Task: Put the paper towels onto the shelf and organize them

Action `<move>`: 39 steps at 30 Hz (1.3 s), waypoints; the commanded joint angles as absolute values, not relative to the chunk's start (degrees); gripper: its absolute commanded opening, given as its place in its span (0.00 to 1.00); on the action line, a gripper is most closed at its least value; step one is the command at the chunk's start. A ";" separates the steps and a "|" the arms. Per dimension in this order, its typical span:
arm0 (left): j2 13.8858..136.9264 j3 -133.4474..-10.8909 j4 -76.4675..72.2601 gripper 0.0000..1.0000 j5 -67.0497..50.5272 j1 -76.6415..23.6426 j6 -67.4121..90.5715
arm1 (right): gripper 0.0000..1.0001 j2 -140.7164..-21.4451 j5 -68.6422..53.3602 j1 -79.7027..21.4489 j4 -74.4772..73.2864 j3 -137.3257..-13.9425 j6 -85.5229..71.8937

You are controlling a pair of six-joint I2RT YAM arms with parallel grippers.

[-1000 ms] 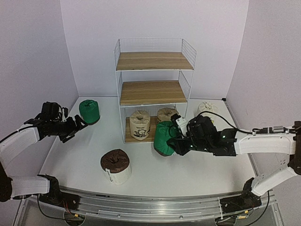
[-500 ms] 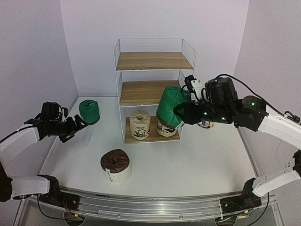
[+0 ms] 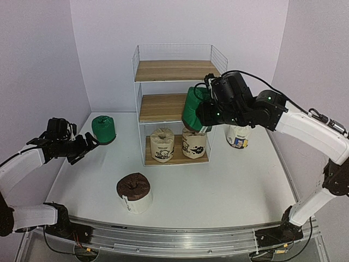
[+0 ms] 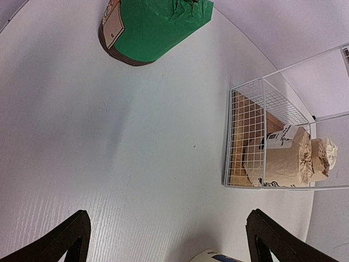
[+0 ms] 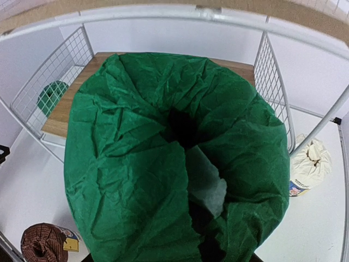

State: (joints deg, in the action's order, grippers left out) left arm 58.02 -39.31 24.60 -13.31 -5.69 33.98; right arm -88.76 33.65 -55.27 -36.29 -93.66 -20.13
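Note:
My right gripper [image 3: 203, 112] is shut on a green paper towel roll [image 3: 191, 108] and holds it at the front opening of the shelf's [image 3: 174, 70] middle tier. In the right wrist view this roll [image 5: 142, 158] fills the frame and hides the fingers; the middle board [image 5: 82, 90] lies just behind it. Two beige printed rolls [image 3: 162, 144] [image 3: 194, 143] stand on the bottom board. A second green roll [image 3: 103, 129] [image 4: 155, 27] stands at the table's left. My left gripper [image 3: 89, 143] [image 4: 166, 240] is open and empty, a short way in front of that roll.
A brown-topped white roll [image 3: 134, 192] [image 5: 43, 243] stands near the front of the table. A white roll with a blue-yellow label [image 3: 238, 136] [image 5: 310, 164] stands right of the shelf. The top board is bare. Walls close in on the left, back and right.
My right arm has lifted the green roll from the table in front of the shelf up to the middle tier's opening. The left arm has not moved.

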 commanded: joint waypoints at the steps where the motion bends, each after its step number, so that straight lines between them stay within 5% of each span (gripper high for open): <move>1: 57.04 -41.48 25.66 1.00 -12.22 -5.88 32.84 | 0.37 -90.83 41.14 -55.26 -34.19 -99.72 -18.39; 22: 57.86 -41.22 25.02 1.00 -12.13 -5.87 32.50 | 0.48 -102.41 51.48 -55.14 -33.64 -109.45 -17.05; 39: 57.58 -41.04 25.03 1.00 -12.18 -5.85 32.58 | 0.75 -104.69 50.01 -53.32 -30.85 -109.15 -17.77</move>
